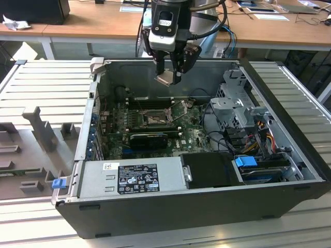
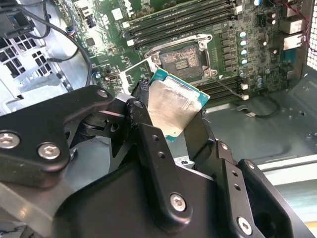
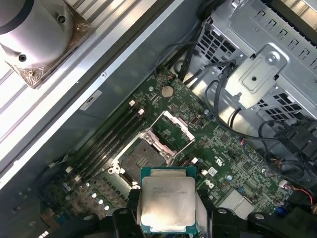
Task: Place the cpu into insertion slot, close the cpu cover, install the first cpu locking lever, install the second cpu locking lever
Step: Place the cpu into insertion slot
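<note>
Step one under way: cpu (image 3: pixel 167 198) held well above insertion slot (image 3: pixel 142 156).
Hand (image 1: pixel 169 77) clamped on chip's edges; cpu cover (image 3: pixel 173 128) raised; seating judged to call for level, corner-matched alignment.

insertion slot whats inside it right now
Inside the insertion slot only the bare pin field shows; no chip is seated. The cpu is held in the gripper, and in the second wrist view it hides one corner of the slot's frame.

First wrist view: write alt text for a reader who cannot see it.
A small flat square silver-grey cpu is held between black fingers above a green motherboard. The square dark-framed insertion slot lies empty, its thin silvery cpu cover hinged open.
</note>
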Motion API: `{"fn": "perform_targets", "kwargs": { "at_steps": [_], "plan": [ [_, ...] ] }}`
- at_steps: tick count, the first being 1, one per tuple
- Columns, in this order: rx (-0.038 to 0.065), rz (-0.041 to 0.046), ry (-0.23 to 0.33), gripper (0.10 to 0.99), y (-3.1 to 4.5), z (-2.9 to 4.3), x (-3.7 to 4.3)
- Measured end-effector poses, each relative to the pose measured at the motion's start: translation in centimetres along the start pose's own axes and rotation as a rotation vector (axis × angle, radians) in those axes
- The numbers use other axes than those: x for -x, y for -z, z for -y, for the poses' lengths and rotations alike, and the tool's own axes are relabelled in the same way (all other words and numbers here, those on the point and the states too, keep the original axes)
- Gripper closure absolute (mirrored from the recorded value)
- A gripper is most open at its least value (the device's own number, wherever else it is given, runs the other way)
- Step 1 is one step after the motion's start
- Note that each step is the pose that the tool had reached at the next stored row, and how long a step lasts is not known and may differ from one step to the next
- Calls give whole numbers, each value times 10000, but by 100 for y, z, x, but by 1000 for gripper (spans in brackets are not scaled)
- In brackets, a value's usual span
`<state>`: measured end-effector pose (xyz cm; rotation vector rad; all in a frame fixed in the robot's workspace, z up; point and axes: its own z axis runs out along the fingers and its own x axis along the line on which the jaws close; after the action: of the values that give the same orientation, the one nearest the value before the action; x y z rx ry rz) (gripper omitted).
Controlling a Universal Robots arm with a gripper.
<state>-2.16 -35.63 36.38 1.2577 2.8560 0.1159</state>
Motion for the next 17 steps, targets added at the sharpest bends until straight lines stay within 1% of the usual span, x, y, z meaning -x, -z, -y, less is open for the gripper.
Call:
{"fn": "perform_targets", "kwargs": {
  "at_steps": [4, 9, 12, 16, 17],
  "plan": [
    [-10, 41, -333, 561, -7, 1, 0],
    [-21, 117, -1065, 561, -18, 2, 0],
    [-18, 144, -1409, 561, -24, 2, 1],
    [-29, 186, -1735, 561, -31, 2, 1],
    [-41, 216, -1913, 561, -36, 3, 1]
  ]
}}
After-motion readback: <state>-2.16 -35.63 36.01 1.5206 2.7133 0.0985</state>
